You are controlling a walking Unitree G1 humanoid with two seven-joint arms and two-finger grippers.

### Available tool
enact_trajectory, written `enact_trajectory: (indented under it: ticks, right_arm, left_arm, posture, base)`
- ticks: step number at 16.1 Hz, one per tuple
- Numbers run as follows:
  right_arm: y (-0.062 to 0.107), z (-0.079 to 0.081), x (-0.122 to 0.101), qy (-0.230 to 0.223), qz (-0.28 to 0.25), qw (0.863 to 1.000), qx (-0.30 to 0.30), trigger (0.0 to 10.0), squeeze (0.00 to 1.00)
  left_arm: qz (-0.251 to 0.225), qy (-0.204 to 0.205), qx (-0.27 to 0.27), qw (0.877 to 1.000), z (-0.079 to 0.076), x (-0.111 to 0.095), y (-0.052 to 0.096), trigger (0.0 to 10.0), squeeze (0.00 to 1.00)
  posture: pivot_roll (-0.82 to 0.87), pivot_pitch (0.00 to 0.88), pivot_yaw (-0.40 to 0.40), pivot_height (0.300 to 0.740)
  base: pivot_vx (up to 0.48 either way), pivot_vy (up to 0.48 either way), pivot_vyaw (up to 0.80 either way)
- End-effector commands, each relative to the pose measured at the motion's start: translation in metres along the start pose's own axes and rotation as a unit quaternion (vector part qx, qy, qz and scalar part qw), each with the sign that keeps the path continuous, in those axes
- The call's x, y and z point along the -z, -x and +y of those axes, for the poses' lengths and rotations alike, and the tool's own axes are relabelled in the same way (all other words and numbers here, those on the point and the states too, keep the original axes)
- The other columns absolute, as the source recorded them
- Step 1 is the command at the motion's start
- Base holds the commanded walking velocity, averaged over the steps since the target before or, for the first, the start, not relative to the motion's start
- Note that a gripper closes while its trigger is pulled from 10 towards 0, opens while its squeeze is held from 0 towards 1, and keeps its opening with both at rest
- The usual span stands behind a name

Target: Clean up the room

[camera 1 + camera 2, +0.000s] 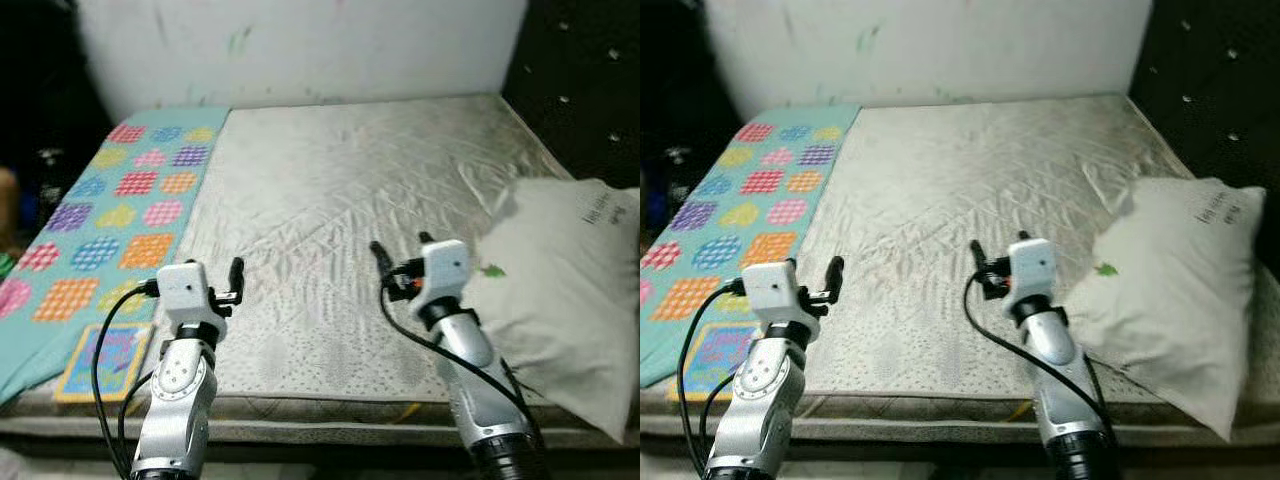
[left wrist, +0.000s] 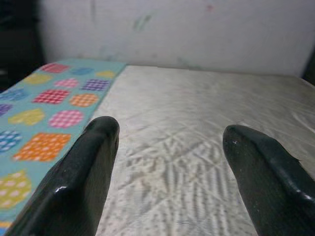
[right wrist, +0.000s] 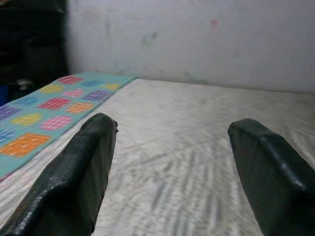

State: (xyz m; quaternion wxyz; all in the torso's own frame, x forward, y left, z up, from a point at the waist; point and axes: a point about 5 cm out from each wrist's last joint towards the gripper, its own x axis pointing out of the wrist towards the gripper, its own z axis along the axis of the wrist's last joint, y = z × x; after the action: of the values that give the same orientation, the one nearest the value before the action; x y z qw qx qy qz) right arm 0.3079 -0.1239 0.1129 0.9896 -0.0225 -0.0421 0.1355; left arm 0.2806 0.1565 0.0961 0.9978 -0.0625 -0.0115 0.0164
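A bare grey-white mattress point(image 1: 340, 180) lies before me. A turquoise blanket point(image 1: 110, 220) with coloured hearts and squares is spread flat along its left side. A white pillow point(image 1: 565, 280) with a small green mark lies tilted at the right edge. My left gripper point(image 2: 170, 130) is open and empty, held over the mattress's near edge beside the blanket. My right gripper point(image 1: 401, 245) is also open and empty, just left of the pillow and apart from it.
A white wall point(image 1: 300, 50) with faint marks stands behind the bed. A dark tufted headboard point(image 1: 585, 80) runs along the right side. Dim clutter point(image 1: 40, 170) sits in the shade left of the bed. The mattress's front edge point(image 1: 330, 410) is right below my arms.
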Motion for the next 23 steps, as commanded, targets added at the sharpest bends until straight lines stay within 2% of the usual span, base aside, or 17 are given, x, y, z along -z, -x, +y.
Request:
enact_trajectory:
  ticks: [1, 3, 5, 6, 10, 13, 18, 21, 23]
  right_arm:
    - [-0.002, 0.004, 0.001, -0.003, 0.002, 1.0, -0.009, 10.0, 0.0]
    - [0.004, 0.001, 0.008, -0.021, 0.015, 1.0, 0.013, 10.0, 0.0]
    - [0.009, -0.002, 0.014, -0.02, 0.025, 0.999, 0.022, 10.0, 0.0]
    - [0.014, -0.009, 0.018, -0.017, 0.033, 0.999, 0.035, 10.0, 0.0]
    - [0.014, -0.018, 0.015, -0.009, 0.03, 0.998, 0.047, 10.0, 0.0]
    - [0.017, -0.027, 0.015, -0.01, 0.027, 0.997, 0.068, 10.0, 0.0]
    - [0.023, -0.029, 0.016, -0.009, 0.021, 0.996, 0.088, 10.0, 0.0]
    - [0.03, -0.03, 0.02, -0.008, 0.03, 0.995, 0.091, 10.0, 0.0]
    - [0.028, -0.033, 0.02, -0.004, 0.035, 0.995, 0.094, 10.0, 0.0]
  left_arm:
    - [-0.009, -0.001, -0.012, 1.0, 0.005, -0.004, 0.002, 10.0, 0.0]
    - [-0.003, 0.006, -0.018, 1.0, 0.01, -0.003, 0.007, 10.0, 0.0]
    - [0.0, 0.004, -0.021, 1.0, 0.013, -0.002, 0.008, 10.0, 0.0]
    - [0.001, 0.008, -0.016, 1.0, 0.014, -0.003, 0.006, 10.0, 0.0]
    - [0.001, 0.015, -0.006, 1.0, 0.013, -0.005, 0.0, 10.0, 0.0]
    - [0.007, 0.018, 0.007, 1.0, 0.005, -0.004, -0.002, 10.0, 0.0]
    - [0.013, 0.019, 0.043, 0.999, -0.008, -0.003, -0.009, 10.0, 0.0]
    - [0.017, 0.032, 0.036, 0.999, -0.005, -0.001, -0.012, 10.0, 0.0]
    - [0.017, 0.033, 0.034, 0.999, -0.004, 0.0, -0.011, 10.0, 0.0]
  posture:
    - [-0.11, 0.005, 0.037, 0.74]
    - [-0.11, 0.011, 0.043, 0.74]
    - [-0.11, 0.005, 0.051, 0.74]
    - [-0.12, 0.004, 0.054, 0.74]
    - [-0.14, 0.007, 0.06, 0.74]
    - [-0.15, 0.0, 0.087, 0.74]
    - [-0.19, 0.0, 0.132, 0.74]
    - [-0.19, 0.0, 0.127, 0.74]
    - [-0.18, 0.0, 0.122, 0.74]
  base:
    - [0.0, 0.0, 0.0]
    - [0.0, 0.0, 0.0]
    - [0.0, 0.0, -0.8]
    - [0.0, 0.0, -0.8]
    - [0.0, 0.0, -0.8]
    - [0.0, 0.0, -0.8]
    - [0.0, 0.0, 0.0]
    - [0.0, 0.0, 0.0]
    - [0.0, 0.0, -0.4]
